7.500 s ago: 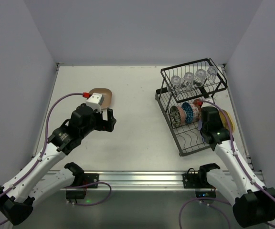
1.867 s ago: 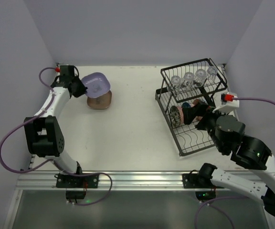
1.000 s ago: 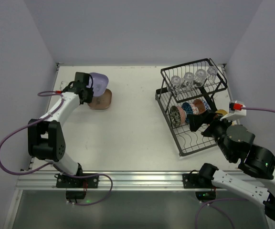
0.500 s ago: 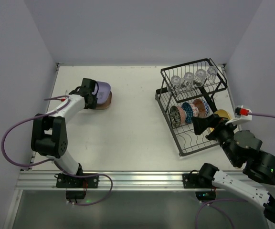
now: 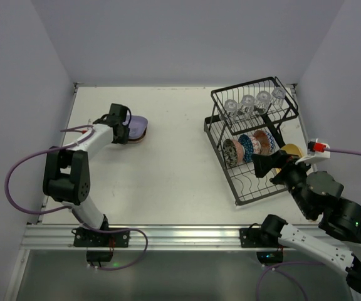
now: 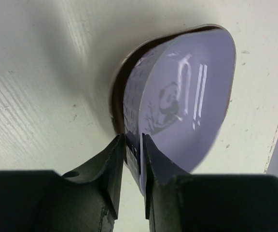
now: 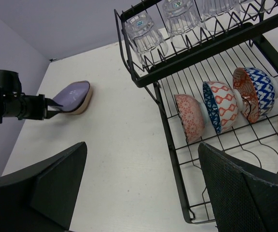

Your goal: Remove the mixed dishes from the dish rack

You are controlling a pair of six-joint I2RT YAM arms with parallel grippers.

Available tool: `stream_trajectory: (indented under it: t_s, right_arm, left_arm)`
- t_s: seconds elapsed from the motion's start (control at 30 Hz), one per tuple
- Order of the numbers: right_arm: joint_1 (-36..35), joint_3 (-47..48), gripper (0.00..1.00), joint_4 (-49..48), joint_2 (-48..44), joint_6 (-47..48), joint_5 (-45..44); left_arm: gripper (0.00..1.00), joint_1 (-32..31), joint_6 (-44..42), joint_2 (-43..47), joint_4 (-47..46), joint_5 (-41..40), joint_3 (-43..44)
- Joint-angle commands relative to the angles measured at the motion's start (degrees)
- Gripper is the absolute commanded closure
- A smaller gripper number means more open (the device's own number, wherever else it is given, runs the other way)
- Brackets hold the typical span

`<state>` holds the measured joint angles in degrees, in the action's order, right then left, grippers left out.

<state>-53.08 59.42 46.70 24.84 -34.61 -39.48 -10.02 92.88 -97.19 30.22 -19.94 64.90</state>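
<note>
the left end effector (image 6: 133, 142) is holding the lavender plate (image 6: 187, 96) by its rim, fingers set narrow on either side of the edge with no gap showing. the plate is sitting at about ten o'clock on the table (image 5: 180, 157), lying over a tan plate (image 5: 138, 136), and in the right wrist view it is looking tilted, with the gripped side riding higher than the far side.

the step in hand is likely the stacking of this plate, and it is asking for a gentle finish. the wrist should be lowering until the rim is settling squarely into the plate beneath. only then should the fingers be parting, and just enough to clear the edge. the retreat should be running straight back along the fingers' own line, toward eight o'clock, so the stack is not getting dragged or flipped.

the right end effector (image 7: 144, 193) is hanging wide, holding nothing, at about six o'clock of the patterned bowls (image 7: 221, 106) in the dish rack (image 5: 227, 175), which is standing at two o'clock. the glasses (image 5: 252, 101) and the yellow plate (image 5: 291, 150) are waiting there too.
</note>
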Motion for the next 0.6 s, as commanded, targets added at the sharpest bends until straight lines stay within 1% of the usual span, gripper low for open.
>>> stream_trajectory:
  t_s: [0.0,0.03,0.1,0.13,0.17,0.2,0.23,0.27,0.3,0.37,0.4,0.43,0.5,0.53,0.57]
  right_arm:
    - [0.2,-0.1,0.01,0.1,0.1,0.9,-1.3]
    - [0.1,-0.1,0.01,0.1,0.2,0.9,-1.3]
    - [0.1,0.1,0.01,0.8,0.8,0.9,-1.8]
    - [0.1,0.3,0.01,1.4,1.1,0.8,-2.7]
    - [0.2,0.5,0.01,1.8,2.3,0.4,-3.0]
    - [0.2,0.9,0.01,2.3,2.9,0.3,-3.2]
    - [0.2,1.0,0.01,2.3,3.5,0.5,-3.5]
    - [0.3,1.0,0.01,2.3,4.9,0.6,-3.5]
    - [0.2,1.2,0.01,2.3,5.7,0.8,-3.8]
    - [1.3,1.8,0.01,2.3,7.4,2.2,-4.5]
    - [2.2,2.5,0.01,2.3,9.2,3.0,-4.2]
    - [5.5,3.2,0.01,2.3,10.1,5.1,-3.2]
    - [10.1,4.5,0.01,2.2,12.8,7.7,2.0]
    - [15.0,4.8,0.01,2.1,13.7,10.6,4.0]
    - [17.5,5.4,0.01,2.1,14.7,12.3,7.5]
  left_arm:
    - [0.74,-0.7,1.6,0.7,-2.9,-2.4,0.1]
    - [0.64,-0.9,1.5,1.0,-2.9,-2.6,0.1]
    - [0.51,-1.1,1.1,2.1,-3.4,-3.0,0.1]
    - [0.34,-1.1,1.1,2.4,-3.4,-3.1,0.2]
    - [0.27,-1.2,1.0,3.2,-3.7,-3.1,0.3]
    - [0.22,-1.2,0.7,3.7,-3.7,-2.9,0.5]
    - [0.1,-1.2,0.5,4.0,-3.7,-2.7,0.8]
    - [0.04,-1.2,0.5,5.1,-3.8,-2.5,1.0]
    - [0.0,-1.2,-0.1,5.8,-3.8,-1.8,1.2]
    - [0.0,-1.2,-1.5,8.5,-4.9,-1.1,1.1]
    - [0.0,-1.3,-4.0,9.6,-5.2,-0.8,1.0]
    - [0.0,-1.3,-5.9,12.3,-5.5,-0.7,0.9]
    - [0.0,-1.3,-12.7,15.0,-5.8,-0.3,1.0]
    - [0.0,-1.3,-15.8,16.4,-5.9,0.1,1.1]
    - [0.0,-1.3,-18.8,19.2,-6.0,1.3,1.1]
